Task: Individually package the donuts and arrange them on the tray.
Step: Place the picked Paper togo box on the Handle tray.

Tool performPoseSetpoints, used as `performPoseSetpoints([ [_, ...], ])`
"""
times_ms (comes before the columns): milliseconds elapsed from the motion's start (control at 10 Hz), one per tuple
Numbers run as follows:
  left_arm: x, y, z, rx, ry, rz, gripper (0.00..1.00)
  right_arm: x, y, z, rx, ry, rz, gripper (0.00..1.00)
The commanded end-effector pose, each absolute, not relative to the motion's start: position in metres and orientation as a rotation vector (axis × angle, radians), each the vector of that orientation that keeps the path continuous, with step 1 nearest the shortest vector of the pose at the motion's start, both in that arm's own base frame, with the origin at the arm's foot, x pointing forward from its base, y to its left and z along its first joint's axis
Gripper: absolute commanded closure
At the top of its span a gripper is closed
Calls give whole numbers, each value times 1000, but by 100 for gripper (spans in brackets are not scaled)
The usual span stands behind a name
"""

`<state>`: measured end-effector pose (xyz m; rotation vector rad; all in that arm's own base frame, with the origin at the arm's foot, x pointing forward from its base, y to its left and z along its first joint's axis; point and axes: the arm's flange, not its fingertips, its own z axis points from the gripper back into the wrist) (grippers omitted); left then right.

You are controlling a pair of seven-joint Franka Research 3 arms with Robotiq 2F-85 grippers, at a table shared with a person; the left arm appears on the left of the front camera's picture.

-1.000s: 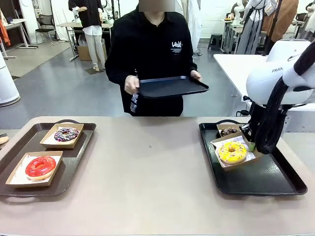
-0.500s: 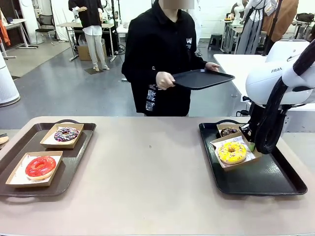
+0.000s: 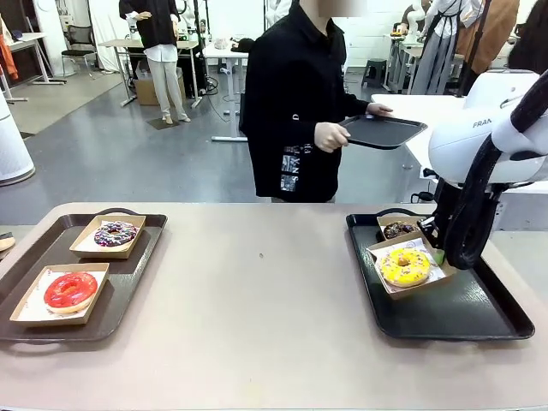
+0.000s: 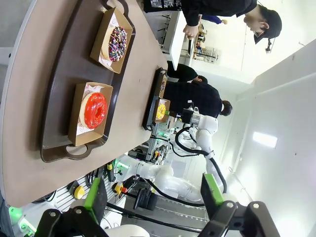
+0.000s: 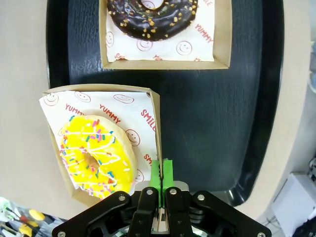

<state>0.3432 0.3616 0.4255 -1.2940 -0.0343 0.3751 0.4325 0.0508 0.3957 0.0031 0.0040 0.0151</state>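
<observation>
**Setting the yellow donut's box on the right tray**

Right gripper [image 5: 161, 180] clenched on wall of box [image 5: 154, 116] w/ yellow donut [image 5: 96, 153], over right tray [image 3: 479, 317], just near of chocolate donut [image 5: 152, 15]. Lower flat, keep level. Left gripper [image 4: 150, 195] released, holding nothing.

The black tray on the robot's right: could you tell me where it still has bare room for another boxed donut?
The black tray is bare across its near half, between the yellow-glazed donut's cardboard box and the near rim. The far end is crowded: the chocolate donut's box and the right gripper, shut on the yellow box's wall.
</observation>
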Motion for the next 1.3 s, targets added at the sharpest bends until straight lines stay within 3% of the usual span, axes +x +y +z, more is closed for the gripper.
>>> performPoseSetpoints([
  [0, 342, 362, 428, -1296, -34, 371, 0, 412, 38, 389, 14, -29, -26, 99],
  [1000, 342, 362, 428, -1296, -34, 371, 0, 408, 35, 355, 17, -4, -59, 99],
  [1100, 342, 362, 428, -1296, -34, 371, 0, 408, 35, 355, 15, 2, -56, 44],
  [1200, 342, 362, 428, -1296, -34, 371, 0, 408, 36, 356, 14, 1, -56, 39],
])
